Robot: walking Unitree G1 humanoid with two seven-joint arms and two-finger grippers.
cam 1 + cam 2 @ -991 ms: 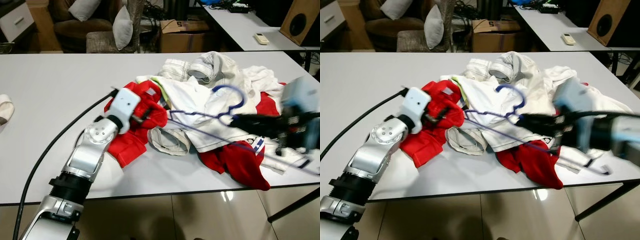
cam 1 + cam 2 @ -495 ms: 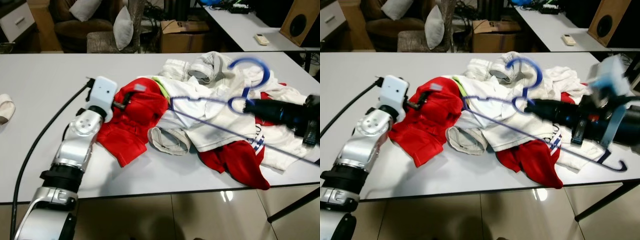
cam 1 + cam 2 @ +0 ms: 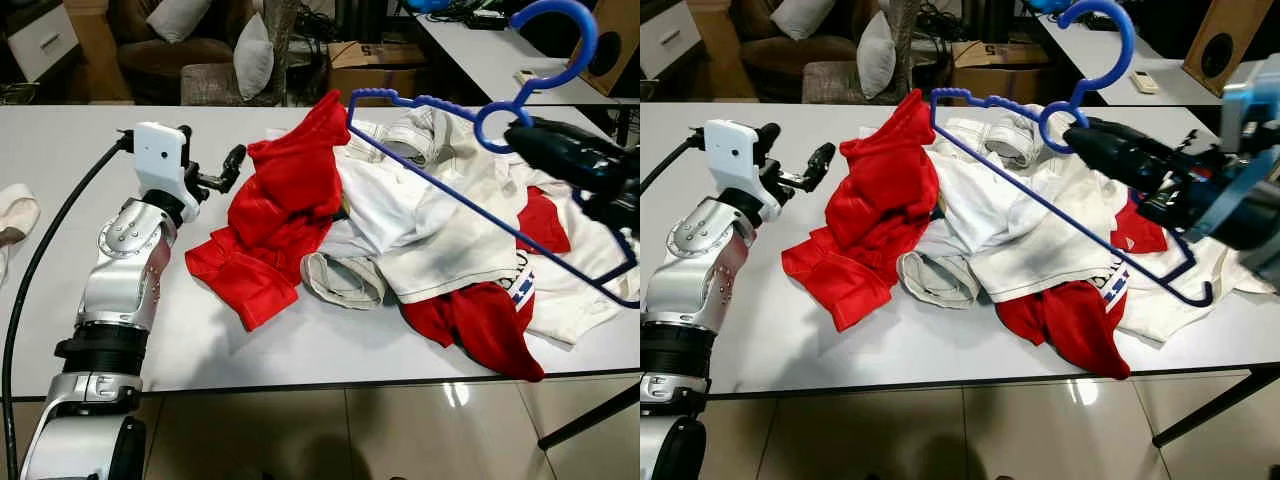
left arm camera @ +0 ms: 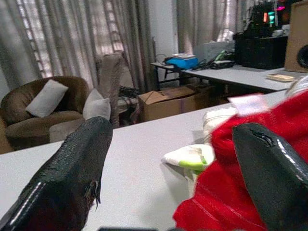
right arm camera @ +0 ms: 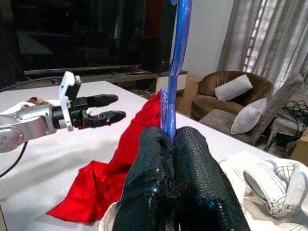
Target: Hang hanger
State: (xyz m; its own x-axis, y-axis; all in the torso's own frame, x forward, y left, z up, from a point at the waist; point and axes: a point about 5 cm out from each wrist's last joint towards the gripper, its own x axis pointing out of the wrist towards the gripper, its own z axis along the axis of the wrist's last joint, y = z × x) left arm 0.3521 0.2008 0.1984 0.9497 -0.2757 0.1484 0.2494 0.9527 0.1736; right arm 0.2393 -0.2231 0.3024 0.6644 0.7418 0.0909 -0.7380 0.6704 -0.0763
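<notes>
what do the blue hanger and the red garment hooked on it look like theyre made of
Blue hanger: probably plastic, judging by its uniform colour, thin moulded bar and ridged shoulder; coated wire is possible. Red garment: soft matte fabric, draping in loose folds from the hanger's end. The right gripper pinches the hanger's neck.

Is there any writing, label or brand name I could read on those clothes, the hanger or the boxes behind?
None can be read.
White tag on the red garment: blurred.
Dark marking on the cardboard box: too small to make out.
Blue and red print on the white garment: no letters can be told.
Blue hanger: no visible text.
</notes>
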